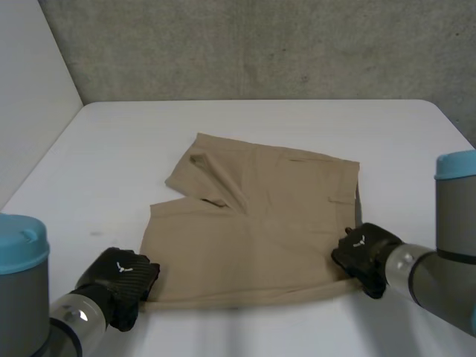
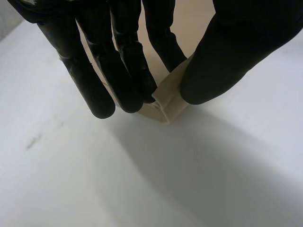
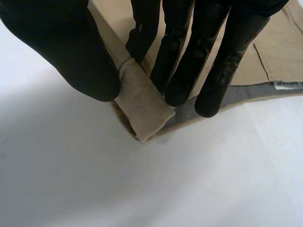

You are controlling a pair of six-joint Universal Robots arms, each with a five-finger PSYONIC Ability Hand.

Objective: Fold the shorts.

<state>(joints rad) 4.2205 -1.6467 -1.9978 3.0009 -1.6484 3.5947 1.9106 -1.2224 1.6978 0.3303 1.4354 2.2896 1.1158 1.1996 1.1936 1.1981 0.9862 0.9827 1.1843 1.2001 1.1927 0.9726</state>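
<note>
Tan shorts (image 1: pixel 253 238) lie spread on the white table (image 1: pixel 111 156), one leg folded over toward the far left. My left hand (image 1: pixel 123 282) is at the near left corner of the shorts; in the left wrist view its fingers (image 2: pixel 128 80) and thumb pinch that corner (image 2: pixel 165 101). My right hand (image 1: pixel 364 256) is at the near right corner by the waistband. In the right wrist view its thumb (image 3: pixel 71 56) and fingers (image 3: pixel 184 71) pinch a rolled bit of the tan cloth (image 3: pixel 142 109).
A grey concrete wall (image 1: pixel 260 44) rises behind the table, and a pale wall (image 1: pixel 30 97) stands at the left. Bare tabletop surrounds the shorts on all sides.
</note>
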